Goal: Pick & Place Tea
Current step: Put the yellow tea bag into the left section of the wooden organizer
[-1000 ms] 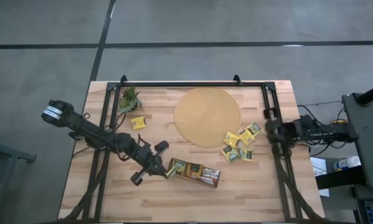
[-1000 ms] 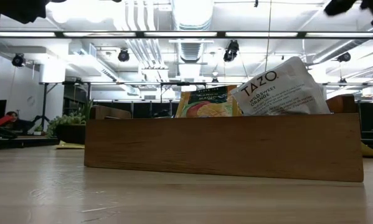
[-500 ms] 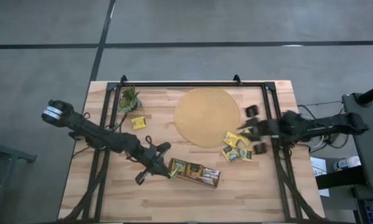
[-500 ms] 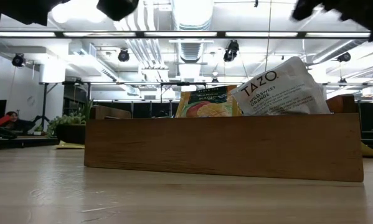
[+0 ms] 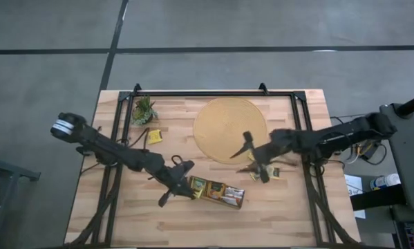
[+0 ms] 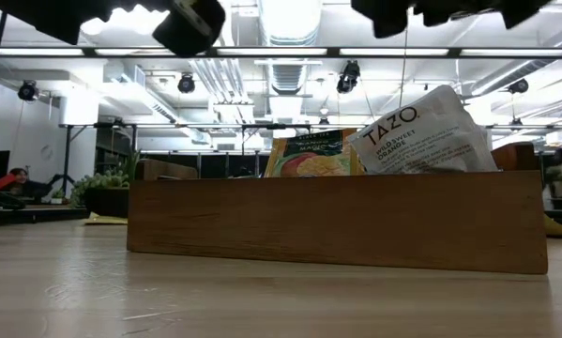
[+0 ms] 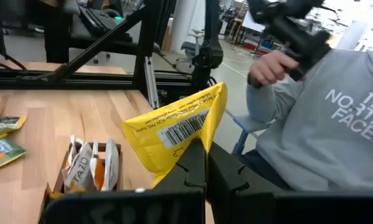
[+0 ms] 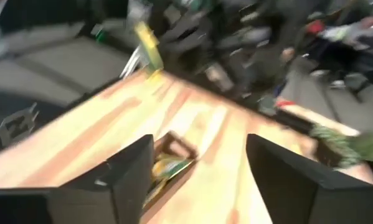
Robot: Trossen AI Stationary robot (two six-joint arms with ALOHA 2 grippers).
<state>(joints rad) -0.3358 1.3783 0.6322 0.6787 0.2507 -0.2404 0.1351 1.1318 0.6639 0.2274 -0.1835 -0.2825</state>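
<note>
- A yellow tea sachet (image 7: 177, 127) sits pinched in the left end effector (image 7: 198, 167), fingers closed tight on its lower edge, hovering right over the near end of the tray (image 5: 215, 192).
- That tray already carries sachets standing on edge; the low view shows an orange one and a white TAZO packet (image 6: 421, 131) poking above its wooden wall.
- More tea lies loose in a small pile (image 5: 269, 169) on the far side of the tray from the left arm, just off the edge of the round mat (image 5: 230, 129), and one lone sachet (image 5: 153, 136) sits farther from the tray, near the little green plant (image 5: 144, 110).
- The right end effector (image 5: 253, 158) is above that pile, fingers spread wide and holding nothing.
- My read: the step is dropping the held sachet into the tray. To do it well, keep the packet upright, line it up with a free gap between the standing ones, lower before letting go.
- Versus a second back: the right arm has swung in from over the surface's right side to reach the pile, and the left arm has edged closer over the tray.
- A person in a grey sweatshirt (image 7: 323, 130) sits beyond the surface.
</note>
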